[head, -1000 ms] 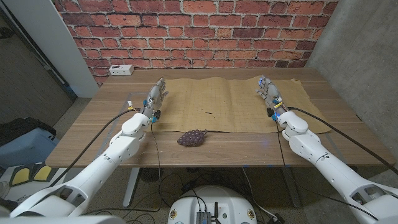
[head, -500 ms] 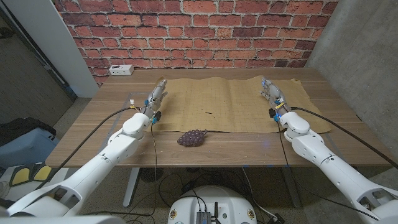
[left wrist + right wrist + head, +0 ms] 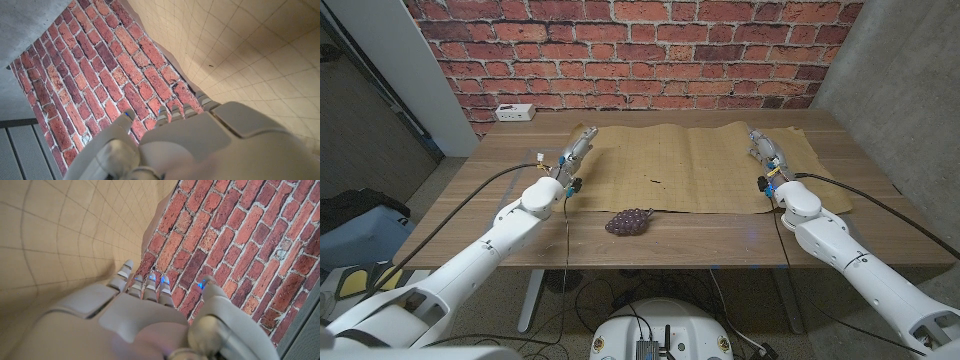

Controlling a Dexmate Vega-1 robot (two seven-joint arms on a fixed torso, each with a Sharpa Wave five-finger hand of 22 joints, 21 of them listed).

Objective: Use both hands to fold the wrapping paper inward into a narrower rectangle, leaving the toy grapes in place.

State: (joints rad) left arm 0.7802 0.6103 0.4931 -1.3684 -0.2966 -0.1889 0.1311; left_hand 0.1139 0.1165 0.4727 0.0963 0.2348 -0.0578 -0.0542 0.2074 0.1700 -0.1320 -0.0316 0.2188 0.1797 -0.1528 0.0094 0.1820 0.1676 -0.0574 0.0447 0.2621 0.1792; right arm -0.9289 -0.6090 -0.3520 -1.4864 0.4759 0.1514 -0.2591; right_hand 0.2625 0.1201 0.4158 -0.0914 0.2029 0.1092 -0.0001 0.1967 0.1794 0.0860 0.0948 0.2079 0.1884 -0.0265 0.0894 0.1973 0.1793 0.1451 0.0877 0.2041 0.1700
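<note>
Left hand (image 3: 579, 146) and right hand (image 3: 763, 149) reach over the wrapping paper's (image 3: 692, 165) far corners; both are open and empty; toy grapes (image 3: 629, 221) sit between the forearms, nearer than both hands.

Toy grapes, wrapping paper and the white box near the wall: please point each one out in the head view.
Grapes (image 3: 629, 221), head view, middle of the bunch.
Paper (image 3: 705, 165), head view, bare middle of the sheet.
White box (image 3: 514, 112), head view, its top face.
</note>
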